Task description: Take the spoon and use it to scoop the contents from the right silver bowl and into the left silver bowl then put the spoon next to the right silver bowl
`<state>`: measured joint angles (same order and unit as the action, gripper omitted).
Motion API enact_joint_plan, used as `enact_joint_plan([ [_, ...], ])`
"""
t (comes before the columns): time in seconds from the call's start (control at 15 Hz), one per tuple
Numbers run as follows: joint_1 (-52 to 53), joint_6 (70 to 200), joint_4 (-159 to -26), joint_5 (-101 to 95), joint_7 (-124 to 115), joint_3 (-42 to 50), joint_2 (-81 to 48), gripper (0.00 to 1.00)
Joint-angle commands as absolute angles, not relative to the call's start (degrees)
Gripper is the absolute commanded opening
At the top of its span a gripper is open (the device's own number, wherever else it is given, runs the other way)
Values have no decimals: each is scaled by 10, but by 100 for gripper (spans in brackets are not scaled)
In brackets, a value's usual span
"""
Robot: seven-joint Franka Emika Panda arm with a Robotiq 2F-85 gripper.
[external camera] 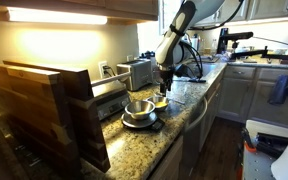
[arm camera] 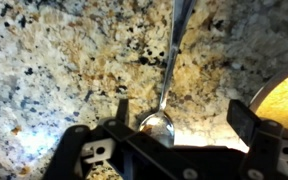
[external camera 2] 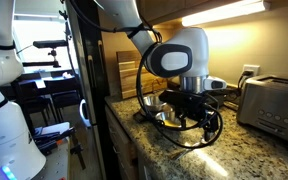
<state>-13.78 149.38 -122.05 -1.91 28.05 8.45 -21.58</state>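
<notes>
Granite counter (arm camera: 54, 60) filled the wrist view; we saw the spoon (arm camera: 157, 124) lying on it, centre to top edge — the gripper (arm camera: 181, 112) hovered above, spread wide, holding nothing.

Warm light strip (external camera: 59, 15) glares under the cabinets, granite counter (external camera: 139, 148) glows yellow toward its back edge, front corner dim, exterior views soft and grainy, wrist view sharper, bright glint on the spoon (arm camera: 157, 124).
</notes>
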Motion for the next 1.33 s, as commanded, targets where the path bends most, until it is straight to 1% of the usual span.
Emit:
enact_joint_plan([
  [0.0,-150,1503,-1253,-28,285,70,-191,100],
  [0.8,-144,1535,-1243,-60,258,87,-184,100],
  [1.27,-155,1529,-1219,-47,224,97,-232,100],
])
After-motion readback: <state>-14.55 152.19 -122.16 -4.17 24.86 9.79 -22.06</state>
